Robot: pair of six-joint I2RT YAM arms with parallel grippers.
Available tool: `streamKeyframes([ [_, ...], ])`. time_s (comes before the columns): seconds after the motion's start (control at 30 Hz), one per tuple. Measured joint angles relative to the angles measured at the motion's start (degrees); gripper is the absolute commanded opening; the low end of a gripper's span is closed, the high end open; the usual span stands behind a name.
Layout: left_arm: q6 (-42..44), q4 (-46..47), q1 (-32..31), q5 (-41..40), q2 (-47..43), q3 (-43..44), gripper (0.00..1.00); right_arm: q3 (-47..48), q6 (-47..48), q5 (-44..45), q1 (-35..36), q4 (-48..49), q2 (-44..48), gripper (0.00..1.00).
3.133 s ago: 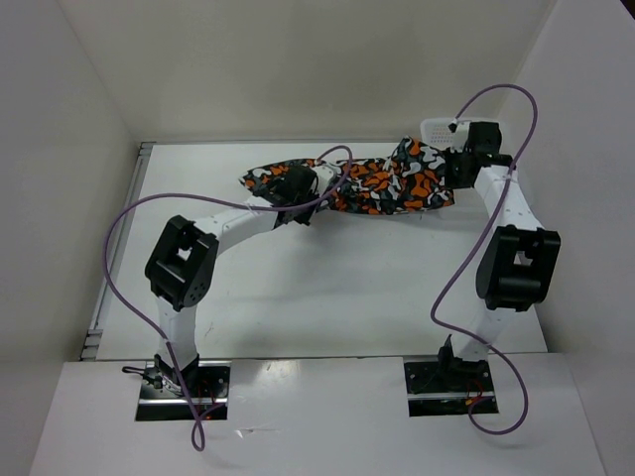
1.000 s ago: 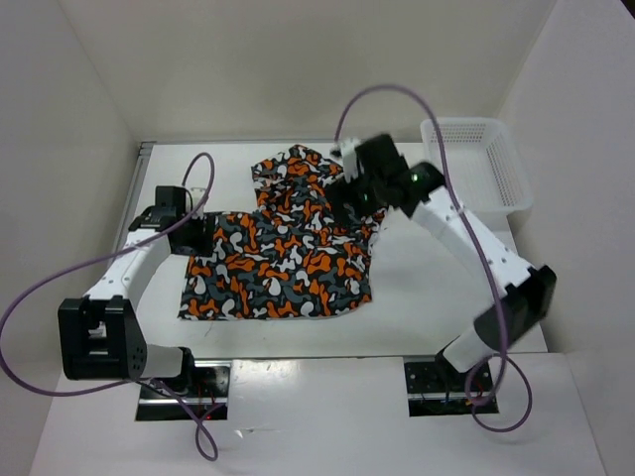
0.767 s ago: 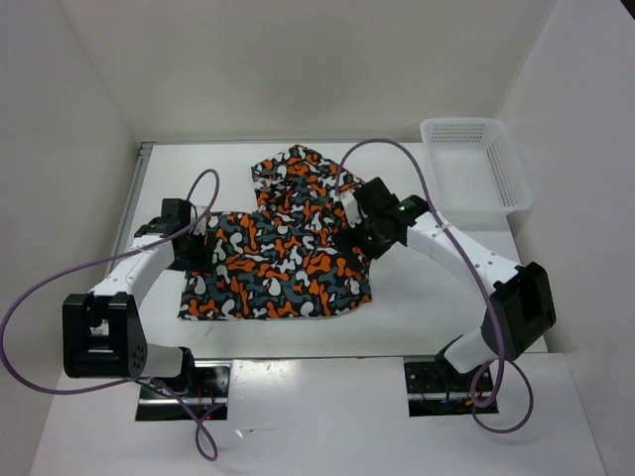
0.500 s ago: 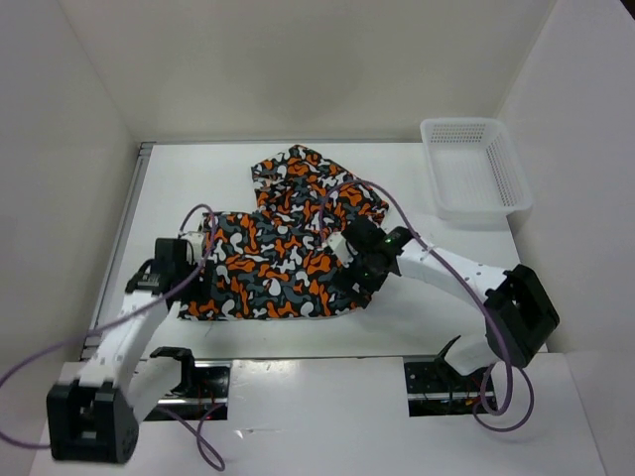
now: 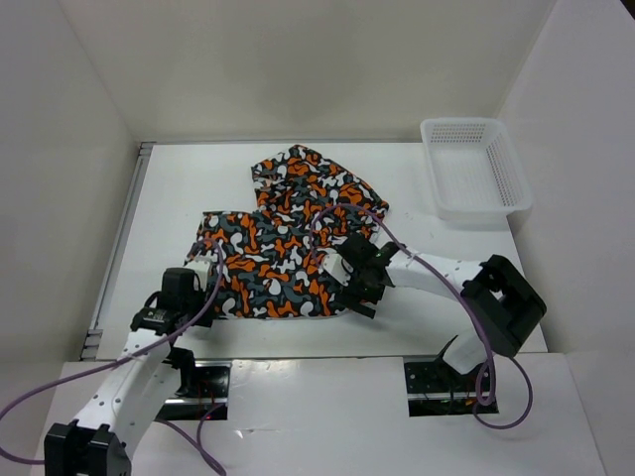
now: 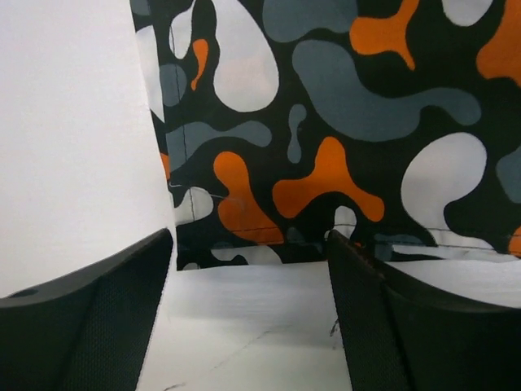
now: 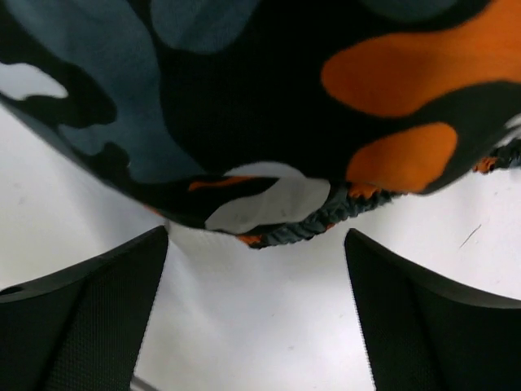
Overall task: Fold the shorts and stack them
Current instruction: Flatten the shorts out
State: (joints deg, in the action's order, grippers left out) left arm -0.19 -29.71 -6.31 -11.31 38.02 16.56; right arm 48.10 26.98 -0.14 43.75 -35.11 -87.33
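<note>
At the near edge of the white tabletop, both arms reach toward the shorts, which lie spread flat left of centre. The left pincer stands open at the cloth's near left corner. Its wrist view shows the two fingers spread wide, with bare tabletop between them and the stitched hem just beyond the tips. The right pincer is open too, at the near right corner, its jaws wide on either side of a ribbed elastic edge and gripping nothing. Behind the flat pair, more cloth of the same print lies touching it, angled toward the back. A white mesh basket sits in the far right corner, well apart.
</note>
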Motion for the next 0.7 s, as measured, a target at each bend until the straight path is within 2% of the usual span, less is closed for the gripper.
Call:
streamKeyframes([
  [0.07,-0.1,1.6,0.0,0.1,1.1,-0.1,0.71,-0.3,1.0,0.5,0.0,1.0,-0.7,0.69],
  [0.1,-0.2,2.6,0.0,0.3,1.9,-0.2,0.61,-0.4,1.3,0.7,0.0,1.3,-0.9,0.59],
  [0.13,-0.3,3.8,-0.2,0.5,3.2,-0.2,0.54,-0.4,1.7,0.9,0.0,1.8,-1.0,0.39],
  [0.2,-0.2,5.3,-0.3,1.0,6.6,0.7,0.4,-0.5,2.3,1.4,0.0,2.5,-1.1,0.16],
  [0.23,-0.2,5.7,-0.4,1.5,8.9,1.5,0.28,-0.7,2.7,1.7,0.0,3.0,-1.1,0.0],
  [0.33,0.0,1.7,-0.5,3.5,16.9,7.0,0.25,-2.1,5.1,3.1,0.1,3.5,-0.4,0.0],
  [0.37,0.0,-0.1,-0.5,4.5,19.6,9.0,0.36,-2.9,6.3,3.6,0.2,3.4,0.5,0.0],
  [0.47,0.0,-6.9,-0.6,7.9,24.9,16.3,0.51,-6.7,9.7,5.8,0.2,0.9,4.9,0.0],
  [0.5,0.0,-8.1,-0.7,9.0,25.1,18.4,0.65,-8.4,10.8,6.7,0.2,-0.1,7.3,0.09],
  [0.53,0.1,-9.0,-0.7,10.2,25.0,20.3,0.73,-10.0,12.0,7.6,0.2,-1.7,10.2,0.27],
  [0.57,0.2,-9.8,-0.7,11.5,24.7,22.0,0.84,-11.0,12.9,8.4,0.2,-3.3,13.4,0.64],
  [0.6,0.2,-10.2,-0.7,13.0,24.2,23.6,0.96,-11.5,13.6,8.9,0.2,-4.7,16.3,0.75],
  [0.63,0.0,-10.4,-0.7,14.6,23.7,25.0,1.0,-11.5,14.5,9.7,0.2,-5.9,19.3,0.82],
  [0.67,0.2,-10.4,-0.7,16.3,23.2,26.3,1.0,-11.1,14.9,10.0,0.2,-6.2,21.7,0.92],
  [0.7,0.1,-10.1,-0.7,18.5,23.1,28.0,1.0,-10.4,14.9,10.3,0.2,-6.7,23.5,0.94],
])
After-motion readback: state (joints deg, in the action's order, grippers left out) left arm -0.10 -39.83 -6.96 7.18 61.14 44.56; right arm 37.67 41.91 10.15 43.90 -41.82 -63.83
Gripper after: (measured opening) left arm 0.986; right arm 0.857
